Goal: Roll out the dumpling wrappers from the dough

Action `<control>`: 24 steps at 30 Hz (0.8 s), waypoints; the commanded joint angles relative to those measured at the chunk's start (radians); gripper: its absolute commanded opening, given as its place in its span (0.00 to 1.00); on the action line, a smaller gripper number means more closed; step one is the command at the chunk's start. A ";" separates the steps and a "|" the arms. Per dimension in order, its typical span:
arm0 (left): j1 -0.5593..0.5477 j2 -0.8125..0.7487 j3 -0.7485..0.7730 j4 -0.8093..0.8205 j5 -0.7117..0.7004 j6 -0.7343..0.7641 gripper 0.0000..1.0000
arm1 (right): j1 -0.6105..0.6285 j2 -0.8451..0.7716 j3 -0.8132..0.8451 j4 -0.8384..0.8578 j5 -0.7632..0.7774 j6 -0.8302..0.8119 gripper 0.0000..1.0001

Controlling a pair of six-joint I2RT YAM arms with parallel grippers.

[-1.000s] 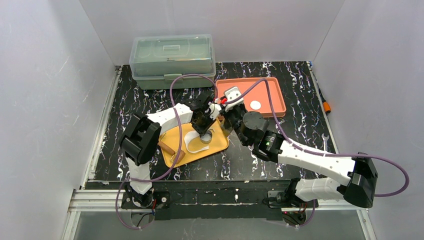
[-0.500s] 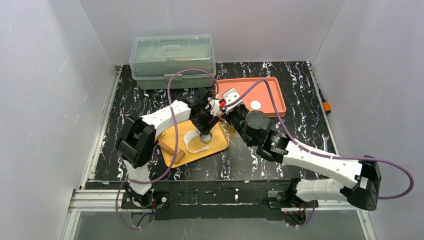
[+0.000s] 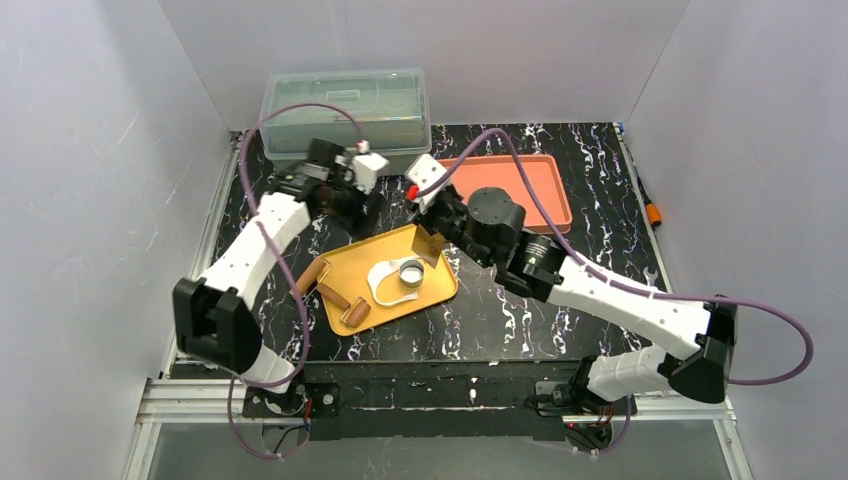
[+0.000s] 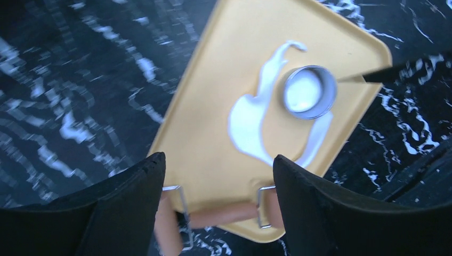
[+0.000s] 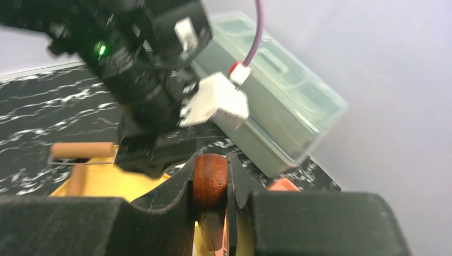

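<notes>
left gripper [image 4: 217, 162] hovers spread and empty; on the yellow tray [image 4: 213, 106] the dough [image 4: 248, 120] lies rolled flat, a metal ring [image 4: 326, 101] on it framing one round wrapper [image 4: 300, 90]. right gripper [image 5: 210, 176] pinches a brown wooden piece [image 5: 209, 186]; more cutting likely remains.

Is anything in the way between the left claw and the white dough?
Nothing visible blocks it. The open left gripper hangs raised, apart from the dough. A metal ring sits on the dough, and the rolling pin lies at one end of the tray.
</notes>
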 commanded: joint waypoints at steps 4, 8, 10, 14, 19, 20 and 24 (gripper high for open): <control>0.231 -0.157 -0.047 -0.142 0.040 0.025 0.77 | 0.022 0.128 0.154 -0.076 -0.332 0.011 0.01; 0.341 -0.171 -0.079 -0.160 0.085 0.010 0.77 | 0.048 0.217 0.215 -0.083 -0.338 -0.026 0.01; 0.359 -0.170 -0.104 -0.163 0.089 0.003 0.77 | 0.059 0.269 0.244 -0.100 -0.326 -0.055 0.01; 0.363 -0.164 -0.162 -0.158 0.030 -0.014 0.77 | 0.065 0.335 0.288 -0.109 -0.345 -0.063 0.01; 0.369 -0.176 -0.225 -0.134 -0.035 -0.011 0.68 | 0.067 0.383 0.278 -0.057 -0.337 -0.067 0.01; 0.371 -0.192 -0.234 -0.142 -0.013 0.006 0.67 | 0.066 0.396 0.278 -0.048 -0.337 -0.067 0.01; 0.371 -0.203 -0.242 -0.216 0.066 0.052 0.66 | 0.066 0.440 0.267 -0.001 -0.316 -0.068 0.01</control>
